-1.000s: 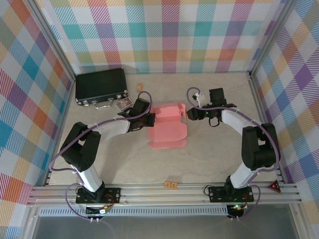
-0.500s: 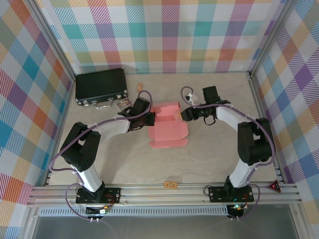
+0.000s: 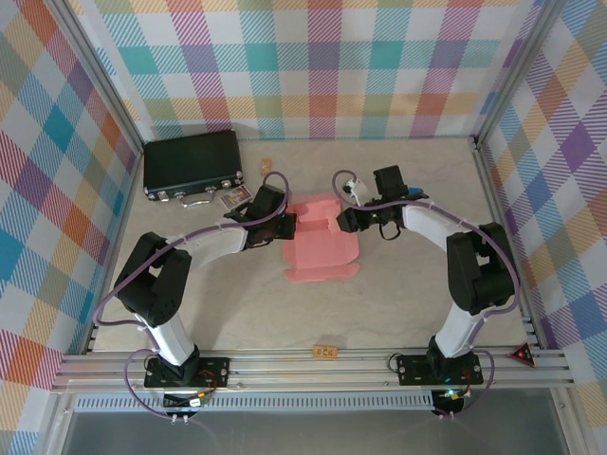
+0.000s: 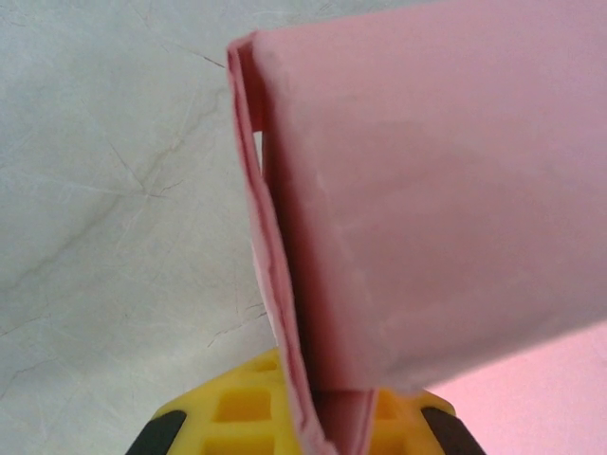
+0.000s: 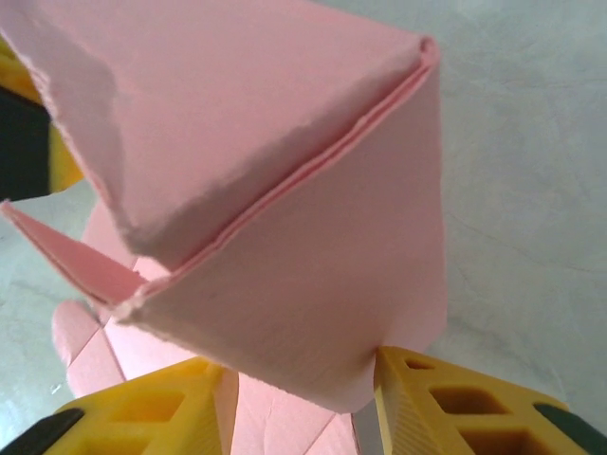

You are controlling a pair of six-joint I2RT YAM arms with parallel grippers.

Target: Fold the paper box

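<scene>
**Top external.** The left arm rises from its base at the near-left, elbow bent out to the left. Its forearm reaches far and right to bring the left gripper (image 3: 285, 227) to the left edge of the paper box (image 3: 321, 248). The box lies half-formed in the middle of the table (image 3: 398, 303), with its walls raised at the far end and a flat panel spread toward the near side. The right arm stands over its near-right base. Its elbow is high and its forearm is stretched left, so the right gripper (image 3: 347, 220) meets the box's right edge. The black case (image 3: 193, 161) sits well apart at the far-left.

Over the last second the right forearm has swung left and its gripper has closed in on the box. The right-hand flap is now pushed further inward. The left arm has held its place.

**Left wrist.** The yellow fingers (image 4: 237, 409) are pinched tight on a doubled pink wall that stands up from between them.

**Right wrist.** The fingers (image 5: 455, 398) stand partly apart on either side of a folded corner of the box. A thin gap shows beside one finger, so the card is not clamped.
</scene>
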